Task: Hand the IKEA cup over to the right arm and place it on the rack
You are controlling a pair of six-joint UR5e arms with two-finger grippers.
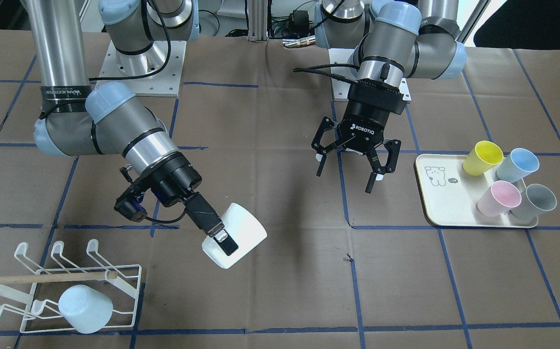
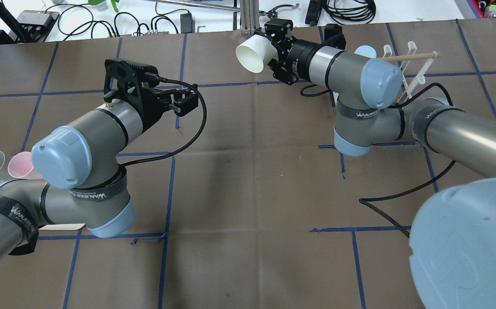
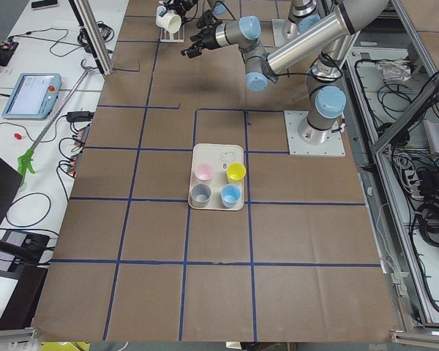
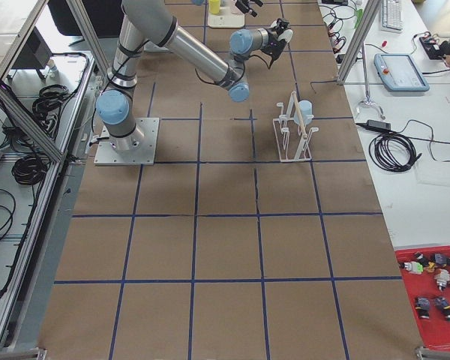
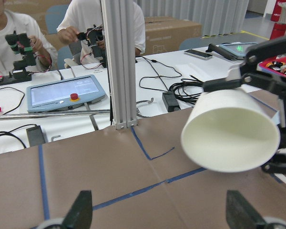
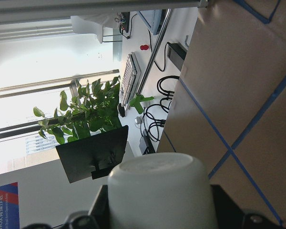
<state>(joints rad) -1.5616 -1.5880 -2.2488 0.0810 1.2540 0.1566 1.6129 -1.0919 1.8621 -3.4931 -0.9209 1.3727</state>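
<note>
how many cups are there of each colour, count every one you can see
white cup: 1
light blue cups: 2, one on the rack, one on the tray
yellow cup: 1
pink cup: 1
grey cup: 1
total: 6 cups

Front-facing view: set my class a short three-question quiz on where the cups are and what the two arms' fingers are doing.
1. True or false: the left arm's fingers are shut on a cup.
2. The white cup is held by: A the right arm's fingers; B the left arm's fingers; C nothing, it lies on the table.
3. How many cups stand on the cream tray?
Key: 1 false, they are open and empty; 2 A; 3 four.
</note>
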